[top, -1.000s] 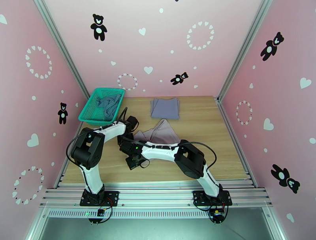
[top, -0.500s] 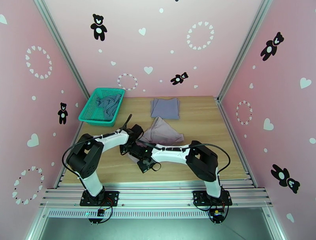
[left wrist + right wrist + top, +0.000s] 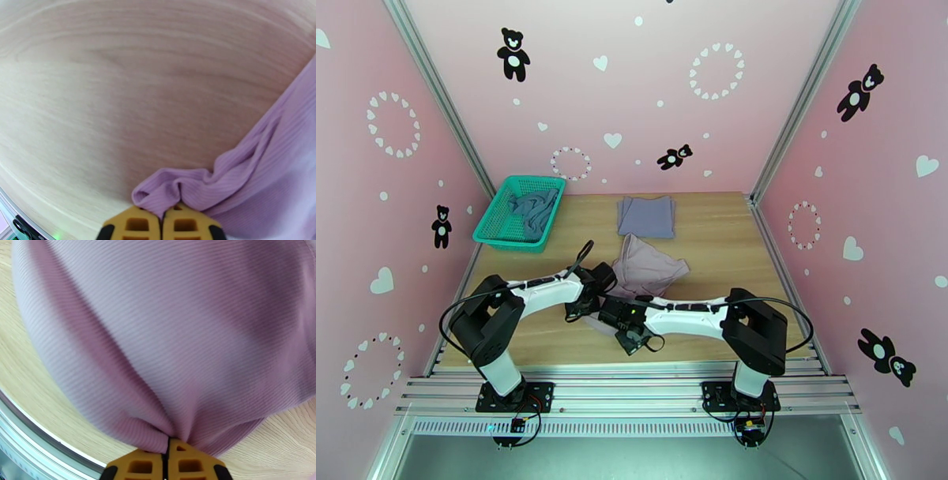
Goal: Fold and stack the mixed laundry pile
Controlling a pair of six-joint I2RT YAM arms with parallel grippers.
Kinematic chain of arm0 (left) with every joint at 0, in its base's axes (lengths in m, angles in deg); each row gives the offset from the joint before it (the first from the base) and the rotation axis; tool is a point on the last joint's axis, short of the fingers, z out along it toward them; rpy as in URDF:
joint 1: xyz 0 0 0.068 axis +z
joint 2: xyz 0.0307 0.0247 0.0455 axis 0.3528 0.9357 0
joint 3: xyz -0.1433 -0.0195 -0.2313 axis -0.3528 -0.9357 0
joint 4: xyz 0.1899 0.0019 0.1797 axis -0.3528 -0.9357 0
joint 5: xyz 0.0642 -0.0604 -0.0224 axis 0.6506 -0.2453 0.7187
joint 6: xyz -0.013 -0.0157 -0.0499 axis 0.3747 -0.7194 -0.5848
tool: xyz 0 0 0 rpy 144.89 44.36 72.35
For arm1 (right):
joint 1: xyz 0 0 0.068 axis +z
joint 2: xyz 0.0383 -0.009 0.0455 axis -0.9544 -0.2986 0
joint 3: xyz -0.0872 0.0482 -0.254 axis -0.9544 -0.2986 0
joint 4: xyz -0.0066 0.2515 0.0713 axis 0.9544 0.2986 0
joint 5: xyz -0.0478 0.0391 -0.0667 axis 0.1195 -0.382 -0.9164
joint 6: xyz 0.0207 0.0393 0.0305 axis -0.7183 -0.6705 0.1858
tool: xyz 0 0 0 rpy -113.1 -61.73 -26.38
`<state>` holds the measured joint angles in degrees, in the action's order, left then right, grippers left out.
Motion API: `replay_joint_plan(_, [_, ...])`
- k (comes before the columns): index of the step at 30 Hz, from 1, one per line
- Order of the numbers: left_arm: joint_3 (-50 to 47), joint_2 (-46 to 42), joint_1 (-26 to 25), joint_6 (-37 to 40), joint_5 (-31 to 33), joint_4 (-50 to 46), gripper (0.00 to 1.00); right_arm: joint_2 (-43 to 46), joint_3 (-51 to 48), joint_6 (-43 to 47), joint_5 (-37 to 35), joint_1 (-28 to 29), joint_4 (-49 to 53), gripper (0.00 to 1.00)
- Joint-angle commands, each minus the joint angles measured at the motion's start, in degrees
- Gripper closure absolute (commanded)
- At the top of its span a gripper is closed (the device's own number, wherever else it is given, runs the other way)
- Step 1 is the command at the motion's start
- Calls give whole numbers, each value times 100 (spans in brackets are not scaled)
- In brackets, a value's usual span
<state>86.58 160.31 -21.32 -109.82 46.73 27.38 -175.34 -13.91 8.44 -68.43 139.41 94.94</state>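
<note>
Shifted rightward and toward the near edge over the last second: both wrists, with the right elbow swung out to the right. Pale mauve garment (image 3: 648,268) shifted a little to the right, near hem pulled under the wrists.

Overhead view: pale mauve garment near the middle of the wooden tabletop (image 3: 742,260), both arms reaching inward and meeting over its near-left edge. Grey-lavender garment (image 3: 646,216) folded flat on the far side, close by but apart. Grey-blue cloth (image 3: 533,207) crumpled inside the green mesh basket (image 3: 486,231) at the far left corner. Finger positions not readable from above.

Left wrist view: left gripper (image 3: 162,213) with yellow fingers pressed together on a rolled fold of the ribbed mauve cloth. Bare wood grain to the left and beyond, cloth trailing off to the right.

Right wrist view: right gripper (image 3: 169,453) clamped on a gathered pinch of the same cloth, fabric fanning out from the fingertips in taut pleats, wood visible at the lower corners.

Surroundings: light wood-grain surface. Pink walls (image 3: 632,95) on three sides, printed with black bears, white hearts and dotted rings. Aluminium rails (image 3: 632,387) along the near edge, carrying the two arm bases.
</note>
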Motion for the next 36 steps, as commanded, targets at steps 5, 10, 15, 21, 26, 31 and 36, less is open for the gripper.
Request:
replay_joint_plan(5, [-70,60,-83,-10,-579,-555,64,341,-31,-184,52,-34,275,71])
replay_joint_plan(10, [613,7,-83,202,-269,-1012,53,839,142,-123,238,-34,507,54])
replay_joint_plan(15, [1776,-80,-14,592,194,-1836,41,1617,464,11,125,-223,1073,42])
replay_joint_plan(21, [3574,473,559,1697,-280,-1775,33,2601,193,469,700,-2015,893,39])
replay_joint_plan(26, [5389,1948,972,2431,-784,-1549,34,2780,35,806,1060,-3816,629,38])
replay_joint_plan(31, [7281,3568,1182,2734,-1168,-1697,36,2343,-213,876,1608,-5104,57,40])
replay_joint_plan(36, [8692,4752,1236,2854,-1391,-1862,36,1490,-160,999,1799,-5702,-451,42])
